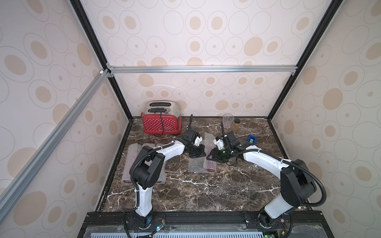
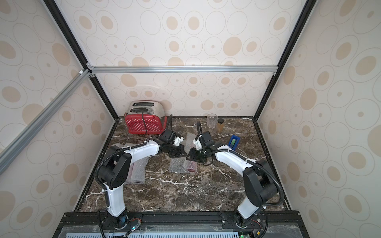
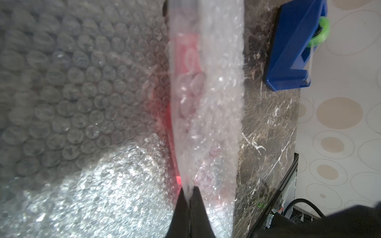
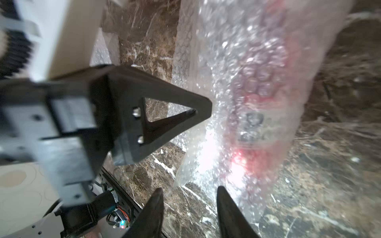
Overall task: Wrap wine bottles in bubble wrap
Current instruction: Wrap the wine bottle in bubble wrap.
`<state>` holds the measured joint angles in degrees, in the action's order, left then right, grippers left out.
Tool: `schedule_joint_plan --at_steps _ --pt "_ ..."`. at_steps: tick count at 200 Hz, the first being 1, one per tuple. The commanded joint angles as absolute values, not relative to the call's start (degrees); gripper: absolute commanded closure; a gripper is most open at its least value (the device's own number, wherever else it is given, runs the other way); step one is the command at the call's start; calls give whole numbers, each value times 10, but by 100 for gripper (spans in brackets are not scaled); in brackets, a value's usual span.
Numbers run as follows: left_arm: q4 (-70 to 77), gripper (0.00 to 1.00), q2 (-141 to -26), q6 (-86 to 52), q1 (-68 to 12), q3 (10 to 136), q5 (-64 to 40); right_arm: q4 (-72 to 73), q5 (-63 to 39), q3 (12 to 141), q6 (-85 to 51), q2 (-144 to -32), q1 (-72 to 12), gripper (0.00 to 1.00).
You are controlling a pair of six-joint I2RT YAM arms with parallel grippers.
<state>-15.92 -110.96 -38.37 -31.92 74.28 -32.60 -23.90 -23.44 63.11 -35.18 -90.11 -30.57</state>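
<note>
A wine bottle (image 1: 210,166) with red liquid lies mid-table, partly rolled in bubble wrap (image 1: 195,167); the bottle (image 2: 191,165) shows in both top views. My left gripper (image 3: 188,188) is shut on a raised fold of the bubble wrap (image 3: 216,99), and the bottle's red (image 3: 188,59) glows through it. In a top view the left gripper (image 1: 201,154) sits at the roll's left side, about midway along. My right gripper (image 4: 189,190) stands open just short of the wrapped bottle (image 4: 263,92), with nothing between its fingers. Its place in a top view is beside the left one (image 1: 211,157).
Wrapped bottle rolls (image 1: 129,162) lie at the left, partly under my left arm. A red toaster (image 1: 161,122) stands back left. A clear glass (image 1: 228,120) and an amber jar (image 1: 236,124) stand at the back. A blue tape dispenser (image 1: 252,140) sits right of my grippers.
</note>
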Motion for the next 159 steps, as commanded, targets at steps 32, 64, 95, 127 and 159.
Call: schedule_joint_plan --at_steps 32,64,95,127,159 --pt "-156 100 -1133 -394 -319 742 -323 -226 -98 566 -408 -879 -311 39" --pt "-162 100 -1158 -389 -319 759 -326 -208 -92 569 -415 -918 -323 33" --pt "-161 100 -1170 -390 -320 767 -329 -196 -98 583 -417 -956 -334 27" --pt "-164 100 -1175 -391 -328 774 -335 -204 -98 606 -414 -981 -342 25" --pt "-163 92 -1167 -395 -330 776 -339 -240 -67 614 -401 -977 -340 25"
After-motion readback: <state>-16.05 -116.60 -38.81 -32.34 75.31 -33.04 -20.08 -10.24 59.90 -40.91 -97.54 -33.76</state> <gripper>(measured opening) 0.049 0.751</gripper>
